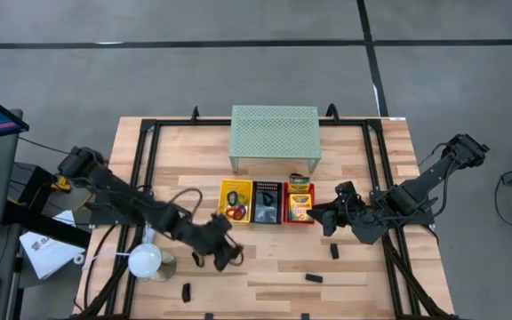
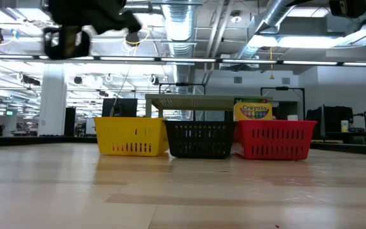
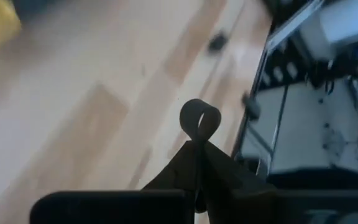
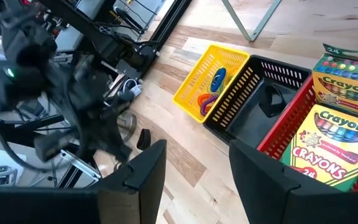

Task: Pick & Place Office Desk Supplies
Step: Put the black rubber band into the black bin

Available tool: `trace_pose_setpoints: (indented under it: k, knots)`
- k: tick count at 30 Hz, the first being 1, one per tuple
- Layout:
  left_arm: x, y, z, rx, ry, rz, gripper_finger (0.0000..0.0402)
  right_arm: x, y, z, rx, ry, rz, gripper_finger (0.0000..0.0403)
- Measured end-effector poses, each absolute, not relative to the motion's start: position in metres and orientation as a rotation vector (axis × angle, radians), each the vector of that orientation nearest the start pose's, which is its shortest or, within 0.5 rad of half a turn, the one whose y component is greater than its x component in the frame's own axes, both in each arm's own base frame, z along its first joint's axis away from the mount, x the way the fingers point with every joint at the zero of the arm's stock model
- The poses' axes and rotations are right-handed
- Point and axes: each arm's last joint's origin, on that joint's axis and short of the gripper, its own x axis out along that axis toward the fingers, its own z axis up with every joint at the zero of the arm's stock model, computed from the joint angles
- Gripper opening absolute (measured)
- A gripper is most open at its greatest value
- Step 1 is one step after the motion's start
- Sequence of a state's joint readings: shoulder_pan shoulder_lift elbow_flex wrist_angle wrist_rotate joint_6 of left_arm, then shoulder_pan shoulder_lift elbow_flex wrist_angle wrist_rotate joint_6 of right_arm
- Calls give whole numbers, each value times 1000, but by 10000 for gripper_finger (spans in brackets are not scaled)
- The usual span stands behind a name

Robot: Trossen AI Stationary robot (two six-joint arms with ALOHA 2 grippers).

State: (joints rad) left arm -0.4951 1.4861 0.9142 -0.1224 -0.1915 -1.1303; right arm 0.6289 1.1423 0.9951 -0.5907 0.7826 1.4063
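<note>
Left pincer [image 3: 197, 149] grips a black clip [image 3: 199, 118] above the table [image 3: 104, 112].

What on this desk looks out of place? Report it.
A few small black clips lie loose on the table, outside the three baskets. The left hand is shut on one black clip, off the surface. The crayon boxes sit tidily in the red basket.
</note>
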Motion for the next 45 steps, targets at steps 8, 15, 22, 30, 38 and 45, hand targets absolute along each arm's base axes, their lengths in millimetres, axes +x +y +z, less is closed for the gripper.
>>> trace_pose_setpoints:
  k: [8,15,22,30,38,45]
  knots:
    - [297,-86,249,-734,467,200,1,195,117,308,887,342,-487,173]
    - [308,-30,250,-605,416,332,1,196,117,308,887,337,-491,173]
    - [328,-11,229,-565,435,354,0,196,115,309,876,297,-518,173]
    - [363,-20,185,-533,563,371,0,197,113,309,881,284,-528,173]
    - [368,-20,164,-560,595,428,10,198,113,309,883,282,-530,173]
    - [368,-10,161,-613,589,472,47,198,113,309,880,284,-531,173]
